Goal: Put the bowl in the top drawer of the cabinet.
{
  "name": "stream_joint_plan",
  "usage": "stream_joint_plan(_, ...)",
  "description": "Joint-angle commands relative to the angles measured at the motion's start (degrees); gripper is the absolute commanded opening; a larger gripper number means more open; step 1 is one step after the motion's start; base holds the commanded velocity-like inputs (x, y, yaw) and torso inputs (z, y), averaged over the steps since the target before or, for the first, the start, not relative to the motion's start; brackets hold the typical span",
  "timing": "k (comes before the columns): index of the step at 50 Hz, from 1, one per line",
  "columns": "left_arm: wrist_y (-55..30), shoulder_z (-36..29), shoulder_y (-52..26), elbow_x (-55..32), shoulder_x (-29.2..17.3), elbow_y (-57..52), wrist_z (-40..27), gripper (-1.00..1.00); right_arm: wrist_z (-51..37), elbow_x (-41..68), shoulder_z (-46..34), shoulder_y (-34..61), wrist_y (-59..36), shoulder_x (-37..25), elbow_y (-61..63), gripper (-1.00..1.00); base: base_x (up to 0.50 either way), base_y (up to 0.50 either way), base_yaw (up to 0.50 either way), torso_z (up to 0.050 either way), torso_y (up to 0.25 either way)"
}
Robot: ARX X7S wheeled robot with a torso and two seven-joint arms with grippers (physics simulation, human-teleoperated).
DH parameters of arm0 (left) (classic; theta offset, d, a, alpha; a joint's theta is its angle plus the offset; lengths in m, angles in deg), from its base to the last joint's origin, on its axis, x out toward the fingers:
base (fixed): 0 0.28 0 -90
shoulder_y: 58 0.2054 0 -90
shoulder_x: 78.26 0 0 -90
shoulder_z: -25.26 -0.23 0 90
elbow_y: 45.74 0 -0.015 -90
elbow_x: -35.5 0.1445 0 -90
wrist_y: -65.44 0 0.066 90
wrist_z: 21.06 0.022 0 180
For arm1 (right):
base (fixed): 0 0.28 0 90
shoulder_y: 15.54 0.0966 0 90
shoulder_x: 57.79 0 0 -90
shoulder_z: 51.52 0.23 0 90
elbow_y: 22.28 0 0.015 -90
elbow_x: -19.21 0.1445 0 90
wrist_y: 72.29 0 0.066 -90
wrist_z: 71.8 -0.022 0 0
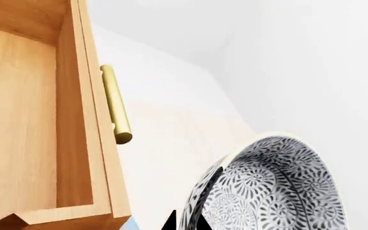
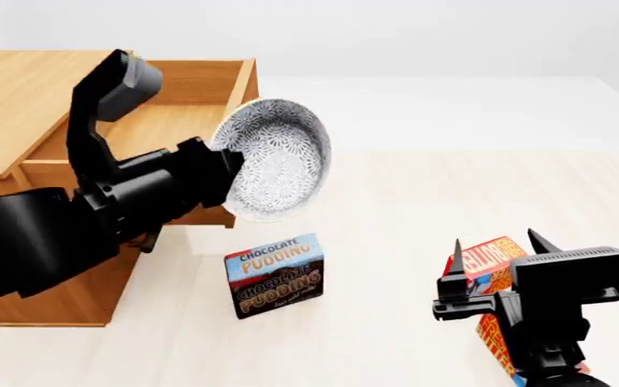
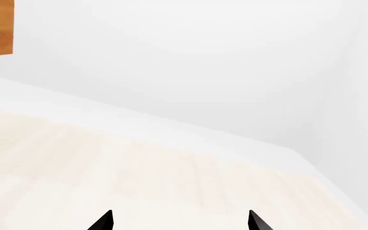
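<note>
The bowl hangs tipped on its side in the air, gripped at its rim by the left tool, just right of the open top drawer of the cabinet, its patterned inside facing right. Below it, on the pale floor, a chocolate pudding box stands near the cabinet's right side. Further right and nearer, the right tool stands wide and empty above a red box.

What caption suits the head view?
Left tool holds patterned grey-white round bowl, tilted, beside open light wooden top drawer.
</note>
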Motion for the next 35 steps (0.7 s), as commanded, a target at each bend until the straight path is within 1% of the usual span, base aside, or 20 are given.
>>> stream_joint_plan(1, 1.2, 0.8, -7.6, -3.5, 0.5, 6.7, -2.6, -1.0, -0.1, 0.0, -0.3, -0.2, 0.6, 0.0, -0.6, 1.0, 0.0, 0.0, 0.0, 0.0, 0.0)
stream_joint_plan(12, 0.7, -0.2, -15.1, -4.4, 1.3, 13.8, -3.9, -1.0, -0.1, 0.3, -0.1, -1.1, 2.1, 0.2, -1.5, 1.0, 0.0, 0.0, 0.0, 0.0, 0.001)
stream_joint_plan(16, 0.5, -1.2, -18.3, -3.4, 2.3, 18.2, -3.8, -1.0, -0.2, 0.4, -0.1, -1.3, 2.3, 0.2, -1.6, 1.0, 0.0, 0.0, 0.0, 0.0, 0.0)
stream_joint_plan(27, 0.3, -5.8, -27.5, 4.1, 6.1, 32.4, -0.7, -1.0, -0.2, 0.6, -0.2, -1.5, 3.2, 0.4, -2.5, 1.0, 0.0, 0.0, 0.0, 0.0, 0.0)
stream_joint_plan(35, 1.3, -9.9, -32.0, 10.5, 9.8, 45.3, 4.1, -1.0, -0.2, 0.7, -0.1, -1.6, 3.9, 0.4, -3.1, 1.0, 0.0, 0.0, 0.0, 0.0, 0.001)
